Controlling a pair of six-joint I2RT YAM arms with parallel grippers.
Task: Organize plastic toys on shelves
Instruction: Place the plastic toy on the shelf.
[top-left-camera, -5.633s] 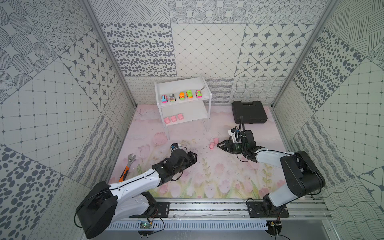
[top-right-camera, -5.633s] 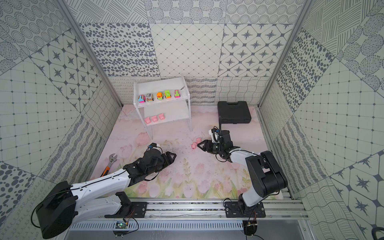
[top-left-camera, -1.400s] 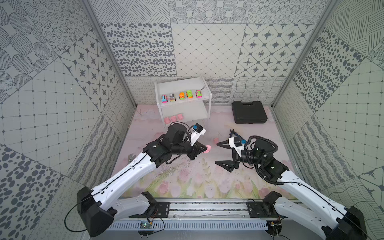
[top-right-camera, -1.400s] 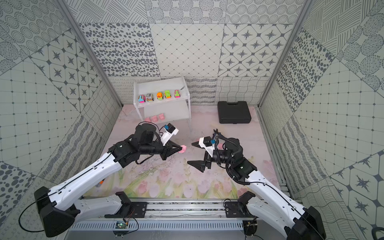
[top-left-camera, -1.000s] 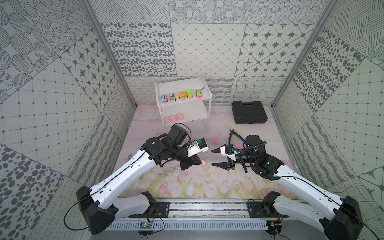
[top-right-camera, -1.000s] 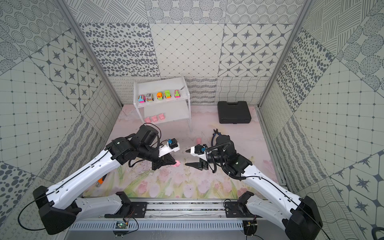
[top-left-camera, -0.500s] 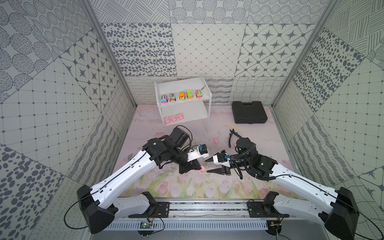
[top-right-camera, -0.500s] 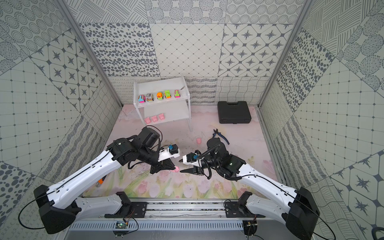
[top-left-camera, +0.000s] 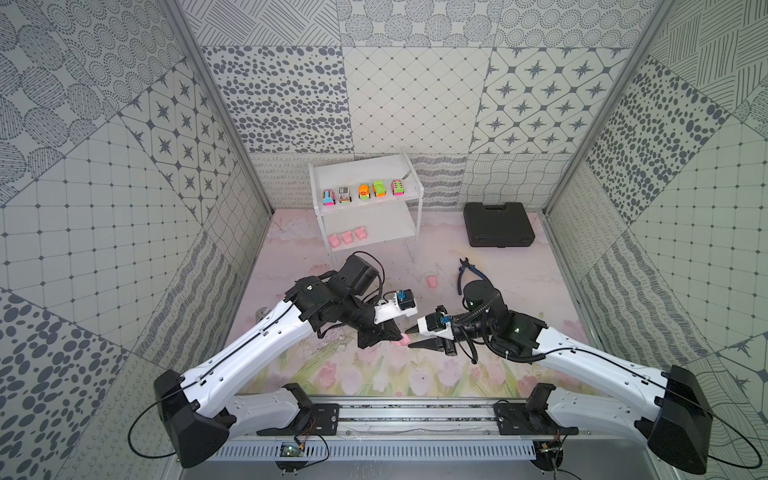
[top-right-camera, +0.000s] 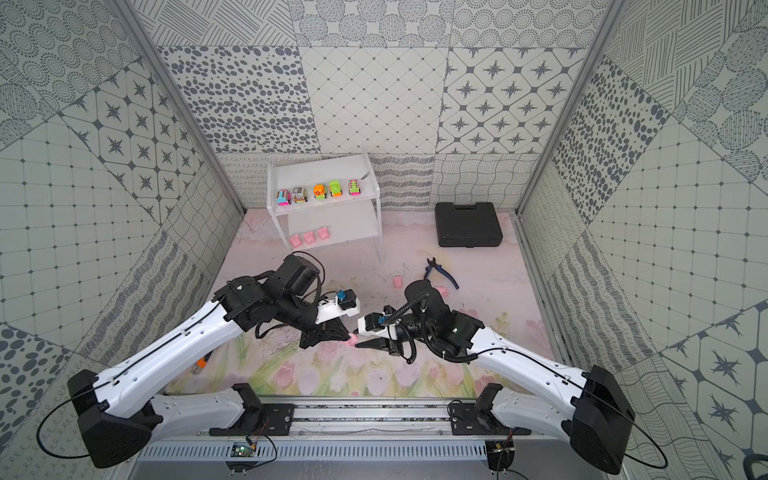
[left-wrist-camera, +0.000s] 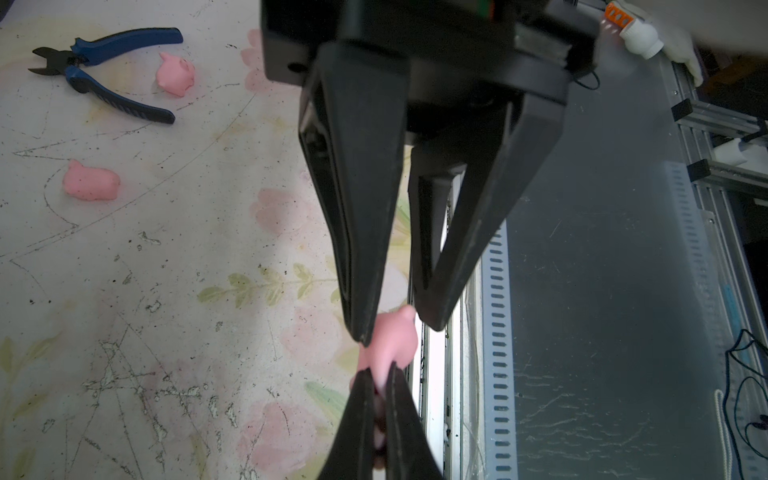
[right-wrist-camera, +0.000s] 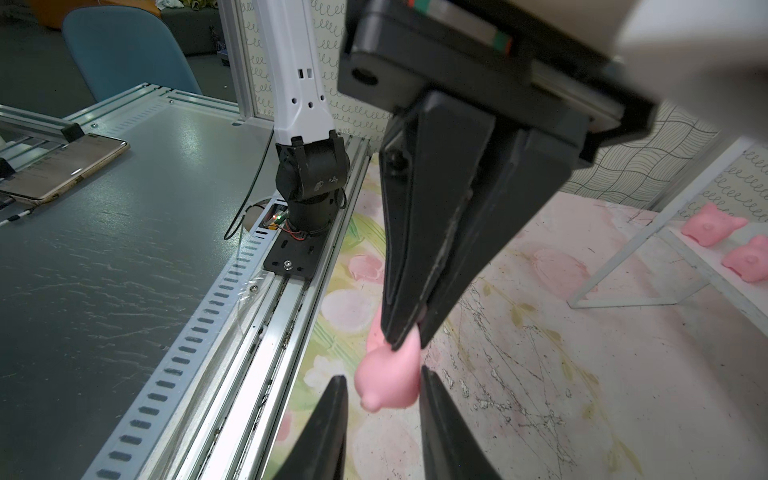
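Pink pig hangs clear of the surface, over its front part, caught btwn the two arms' tips. The left gripper has it: jaws pressed together, pinching one end of the pig, as both wrist views show. The right gripper meets it head-on from the opposite side. Its jaws are spread, one each side of the pig's free end, not yet clamped; one tip looks to touch the pig, but I can't tell for sure.

Behind, at the back wall, stand the shelves. Five toy cars sit in a row on the top board and three pigs side by side on the lower one.

On the surface in front of the shelves lies one loose pig. A second pig lies just beside the blue-handled pliers — in a top view the right arm hides it. Black case lies shut at the back right, well apart from the shelves. Orange wrench handle peeks out under the left arm.
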